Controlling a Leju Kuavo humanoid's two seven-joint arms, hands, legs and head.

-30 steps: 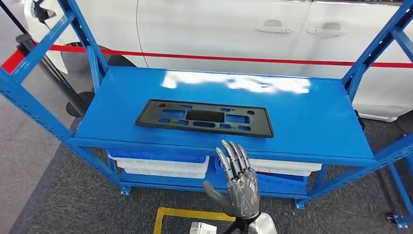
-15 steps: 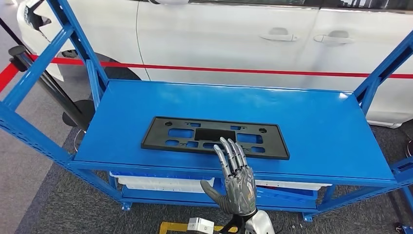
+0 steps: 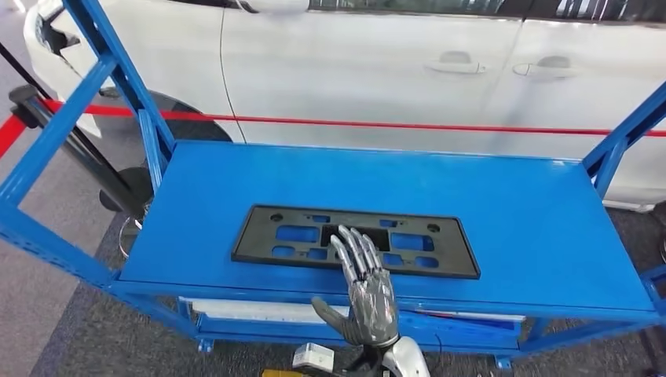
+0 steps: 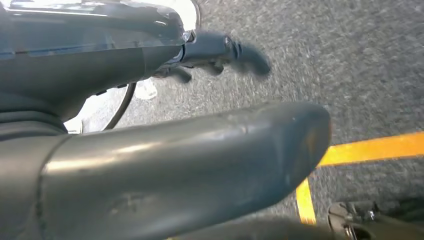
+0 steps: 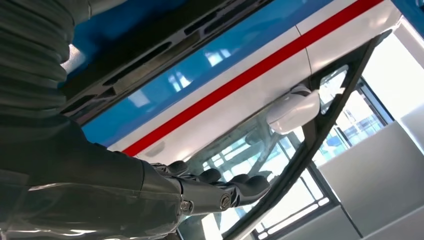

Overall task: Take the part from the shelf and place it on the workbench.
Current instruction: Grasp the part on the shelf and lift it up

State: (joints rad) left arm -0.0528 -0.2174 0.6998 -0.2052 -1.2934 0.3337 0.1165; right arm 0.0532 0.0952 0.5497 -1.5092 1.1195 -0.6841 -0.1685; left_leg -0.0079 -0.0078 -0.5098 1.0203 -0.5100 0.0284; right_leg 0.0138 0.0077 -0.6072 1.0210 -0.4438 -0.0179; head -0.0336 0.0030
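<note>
blue shelf (image 3: 510,212): right hand (image 3: 367,294), fingers spread and empty, hovers over black part (image 3: 440,255); best curl under its near edge.

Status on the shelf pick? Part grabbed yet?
Not yet. Done: the robot faces the blue shelf, and the black part lies flat on its top. In hand: the right hand reaches over the part's front edge with fingers spread, holding nothing. The left hand hangs over the floor. Left: grasp, lift, carry to the workbench.
</note>
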